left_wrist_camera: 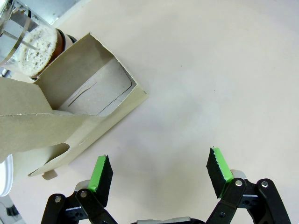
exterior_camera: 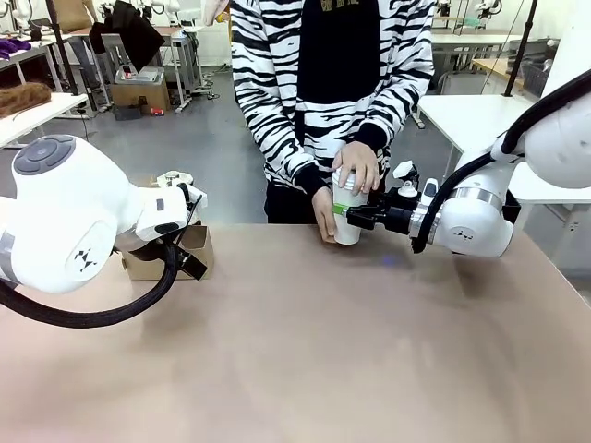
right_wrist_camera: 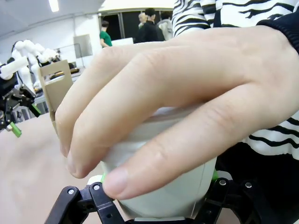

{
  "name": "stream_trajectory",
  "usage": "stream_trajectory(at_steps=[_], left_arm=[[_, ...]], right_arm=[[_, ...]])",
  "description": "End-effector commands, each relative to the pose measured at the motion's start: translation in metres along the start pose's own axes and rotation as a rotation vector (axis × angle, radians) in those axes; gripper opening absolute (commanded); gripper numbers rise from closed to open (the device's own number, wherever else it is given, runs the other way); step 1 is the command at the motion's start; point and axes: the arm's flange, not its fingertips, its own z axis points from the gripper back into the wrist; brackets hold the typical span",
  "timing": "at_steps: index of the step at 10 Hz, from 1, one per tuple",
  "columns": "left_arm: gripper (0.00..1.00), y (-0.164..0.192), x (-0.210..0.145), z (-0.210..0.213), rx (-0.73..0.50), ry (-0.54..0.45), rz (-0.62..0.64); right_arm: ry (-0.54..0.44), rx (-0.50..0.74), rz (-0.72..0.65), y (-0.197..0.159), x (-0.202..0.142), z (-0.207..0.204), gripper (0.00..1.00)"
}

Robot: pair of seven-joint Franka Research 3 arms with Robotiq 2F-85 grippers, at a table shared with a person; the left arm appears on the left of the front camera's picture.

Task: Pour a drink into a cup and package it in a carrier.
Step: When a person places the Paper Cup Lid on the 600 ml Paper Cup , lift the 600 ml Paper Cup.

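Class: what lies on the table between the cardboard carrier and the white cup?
Nothing. The front view shows bare table between the carrier and the cup.

a tan table [exterior_camera: 305, 351] spans the foreground. behind it stands a black-and-white striped sweater [exterior_camera: 268, 92]. farther off are a white table [exterior_camera: 471, 115] and a cardboard box [exterior_camera: 140, 92] on the grey floor [exterior_camera: 222, 157].

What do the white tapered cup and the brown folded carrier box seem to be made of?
The white tapered cup: probably paper, matte, opaque. The brown folded carrier box: cardboard, matte; thin flat panels, creased folds, raw cut edges.
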Motion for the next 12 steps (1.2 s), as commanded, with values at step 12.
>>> stream_trajectory(at_steps=[12], left_arm=[[1.00,0.0000,-0.0001,0.0005,-0.002,-0.002,0.000]], right_arm=[[-0.007,-0.003,0.003,0.0020,0.0039,0.0014,0.80]])
